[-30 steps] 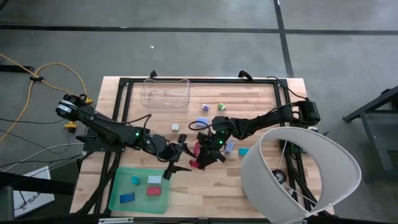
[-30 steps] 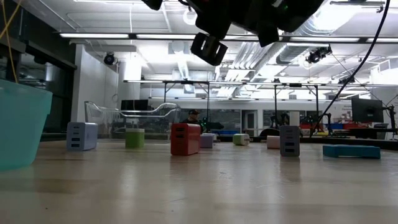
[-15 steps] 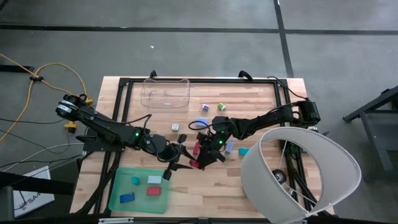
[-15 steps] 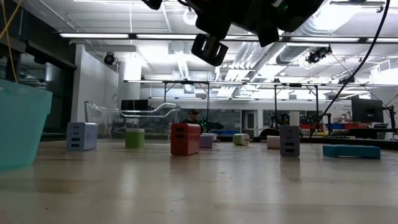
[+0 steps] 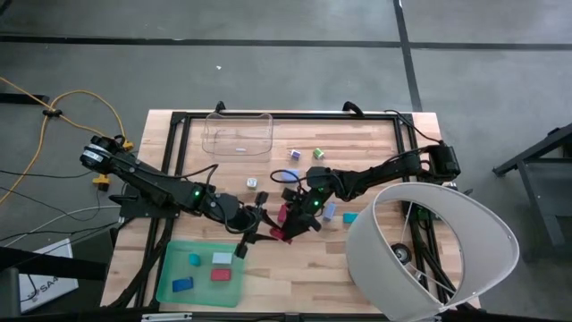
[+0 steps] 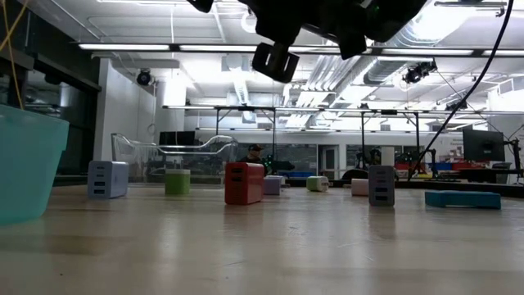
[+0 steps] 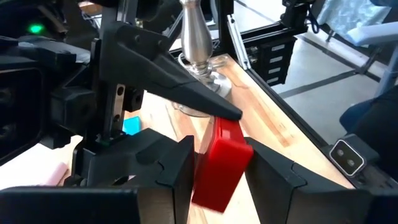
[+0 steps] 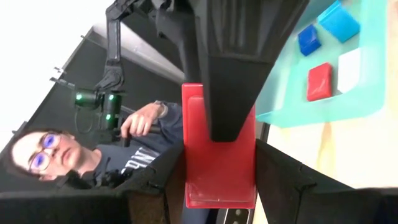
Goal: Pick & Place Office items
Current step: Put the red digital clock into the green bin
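Note:
A red block (image 7: 221,162) hangs in the air above the table's middle, with both grippers shut on it. My left gripper (image 5: 259,228) reaches it from the table's left and my right gripper (image 5: 291,222) from the right. The green tray (image 5: 170,268) at the near left holds teal, white, blue and red pieces. Loose office items lie on the wood: a white one (image 5: 255,182), a blue one (image 5: 294,154), a green one (image 5: 318,154), a grey-blue one (image 5: 330,212) and a teal one (image 5: 349,217). Another red block (image 6: 244,182) stands on the table in the low view. My left gripper pinches the red block between its two fingers, on the two narrow sides (image 7: 200,180) of the end nearer the wrist. The fingers come nearly level from the table's left. The block is clear of the table. My right gripper pinches the same block between its two fingers, on two opposite sides (image 8: 250,177). It comes nearly level from the table's right. One finger (image 8: 233,93) of the left gripper lies over the block's face.
A clear plastic bin (image 5: 238,134) stands at the table's far side. A large white lampshade (image 5: 429,255) covers the near right corner, and its metal stem (image 7: 196,37) rises beyond the block. A person (image 8: 81,155) shows beyond the table.
My left gripper's fingers stood wide apart on either side of the red block and have shut onto it. Both arms have kept their place, and the block has stayed where it was in my right gripper.

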Robot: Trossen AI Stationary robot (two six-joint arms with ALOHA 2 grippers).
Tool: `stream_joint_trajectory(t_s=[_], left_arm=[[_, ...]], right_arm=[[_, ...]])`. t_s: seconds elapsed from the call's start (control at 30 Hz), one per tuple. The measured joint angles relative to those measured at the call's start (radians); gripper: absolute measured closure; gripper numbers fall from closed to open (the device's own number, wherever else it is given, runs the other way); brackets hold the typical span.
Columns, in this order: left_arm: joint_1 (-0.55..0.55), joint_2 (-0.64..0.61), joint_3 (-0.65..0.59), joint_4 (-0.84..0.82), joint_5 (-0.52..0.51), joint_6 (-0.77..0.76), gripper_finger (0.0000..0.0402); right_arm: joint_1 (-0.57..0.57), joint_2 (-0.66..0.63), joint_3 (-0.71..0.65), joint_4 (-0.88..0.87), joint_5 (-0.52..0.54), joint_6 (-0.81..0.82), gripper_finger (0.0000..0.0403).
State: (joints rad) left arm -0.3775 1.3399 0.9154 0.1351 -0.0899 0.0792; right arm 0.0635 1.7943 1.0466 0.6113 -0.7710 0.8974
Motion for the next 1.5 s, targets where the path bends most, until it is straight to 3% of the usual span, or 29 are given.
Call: stream_joint_trajectory(t_s=[0.87,1.17,1.5], left_arm=[[-0.024,0.0,0.0,-0.01,-0.029,0.0,0.0276],[-0.027,-0.001,0.0,-0.009,-0.033,0.007,0.0314],[-0.05,-0.001,0.0,-0.007,-0.062,0.026,0.0319]], right_arm=[[0.015,0.0,0.0,-0.014,0.031,-0.002,0.0255],[0.022,0.0,0.0,-0.016,0.03,0.0,0.0255],[0.022,0.0,0.0,-0.016,0.035,0.0,0.0255]])
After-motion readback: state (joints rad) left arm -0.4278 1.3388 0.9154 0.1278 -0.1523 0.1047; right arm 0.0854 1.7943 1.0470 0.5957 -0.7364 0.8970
